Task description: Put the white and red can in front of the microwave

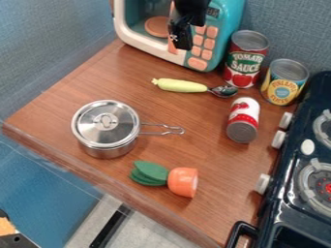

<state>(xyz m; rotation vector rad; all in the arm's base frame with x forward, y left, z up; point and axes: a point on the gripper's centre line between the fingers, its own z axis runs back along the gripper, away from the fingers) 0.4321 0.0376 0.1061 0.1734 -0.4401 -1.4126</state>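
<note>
One white and red can (244,119) lies at 3 o'clock, likely stiff, roll-prone, best pinched mid-barrel from 9 and 3; tool (182,41) at 12, can't tell if spread or closed.

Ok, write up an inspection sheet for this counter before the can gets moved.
Surface: wood-look counter, no spills seen.
Job's things: white and red can on its side near the stove; microwave at the back.
Clutter: lidded pot, spoon, orange-and-green toy, two upright cans, red-labelled and yellow-labelled.
Hand: the black hand hangs before the microwave.
Cables: nothing seen.
Surroundings: blue-grey wall behind.
</note>
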